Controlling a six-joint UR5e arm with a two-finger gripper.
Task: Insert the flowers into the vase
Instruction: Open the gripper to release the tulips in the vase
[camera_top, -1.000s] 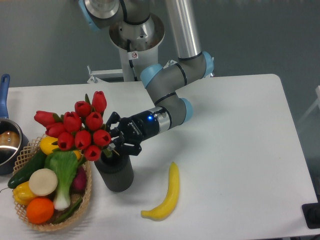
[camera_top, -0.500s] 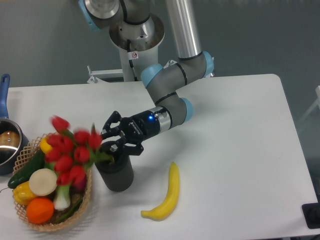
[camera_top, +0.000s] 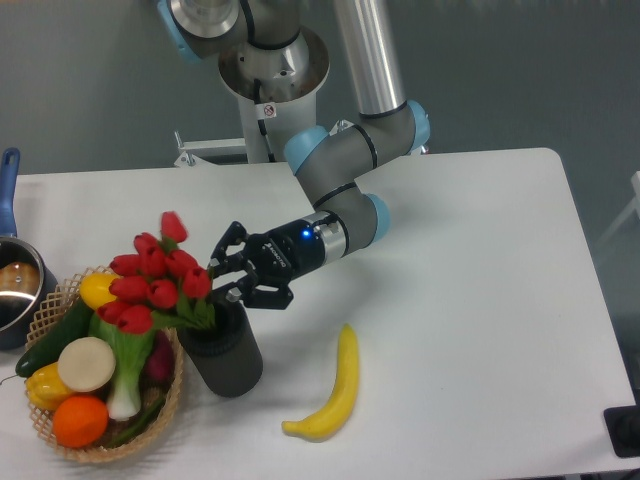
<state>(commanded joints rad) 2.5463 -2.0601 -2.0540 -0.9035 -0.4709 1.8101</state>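
a: what sits on the bench (camera_top: 480, 300), starting from the left?

b: at the far left edge a steel pot (camera_top: 15, 285) with a blue handle, partly cut off. just right of it a wicker basket (camera_top: 170, 395) holding a cucumber, yellow pieces, an orange, a pale round slice and a leafy green vegetable (camera_top: 125, 350) with a white stalk.

a: and next to the basket?

b: the vase (camera_top: 225, 350), dark and ribbed, stands touching or just beside the basket's right rim. it looks tilted a little, top toward the left. further right a banana (camera_top: 335, 390) lies on the bench, apart from the vase.

a: anything crowding the vase?

b: the basket on its left. the flowers (camera_top: 155, 285) lean out over the basket, their red heads above the vegetables, with the green stems running down into the mouth of the vase.

a: the claw?

b: the claw (camera_top: 232, 275) comes in from the right, just above and behind the vase rim. its fingers are spread apart and pinch nothing. whether a fingertip brushes the leaves, i cannot tell.

a: so where are the flowers relative to it?

b: to its left and slightly lower, stems in the vase, heads tipped away from the claw.
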